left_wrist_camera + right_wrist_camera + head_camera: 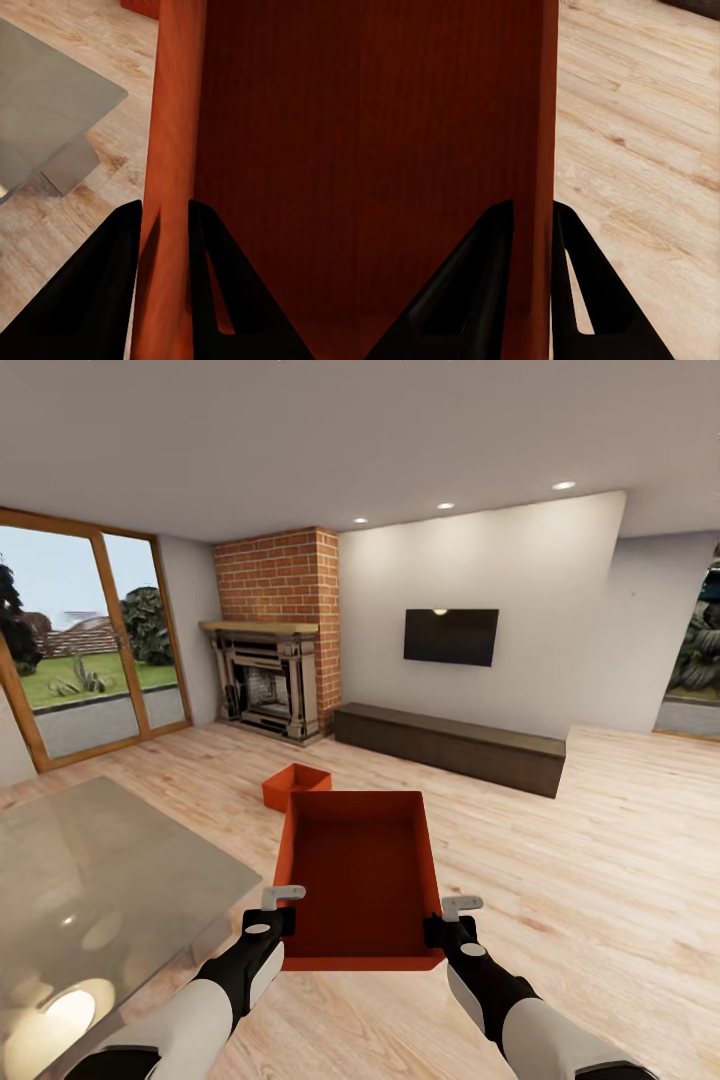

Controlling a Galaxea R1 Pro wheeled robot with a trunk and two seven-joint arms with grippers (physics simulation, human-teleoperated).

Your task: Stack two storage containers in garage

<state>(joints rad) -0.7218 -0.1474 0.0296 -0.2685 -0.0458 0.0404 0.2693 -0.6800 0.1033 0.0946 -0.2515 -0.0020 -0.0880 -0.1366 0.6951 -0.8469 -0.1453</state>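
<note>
The left gripper [163, 225] has its jaws clamped on the left side wall of a storage container [362, 875], one dark finger [112, 285] outside the thin orange-red wall and the other inside. The right gripper [534, 225] grips the opposite side wall the same way, its jaws pressed against both faces of the wall. In the head view, the left gripper [283, 905] and right gripper [452, 915] hold the bin near its closest corners, out in front of the robot and above the light wood-plank floor [600, 840]. The bin is open-topped and empty, its long side running away from the robot.

Just beyond its far end, a second storage container [295, 787] of the same colour sits on the wood floor, partly hidden by the held one.

To the robot's left is a glass-topped counter [100, 870]. Farther off stand a red-brick fireplace [275, 635], wood-framed glass doors [80, 630], a wall-mounted television [450, 636] and a long low dark cabinet [450, 745] beneath it.
</note>
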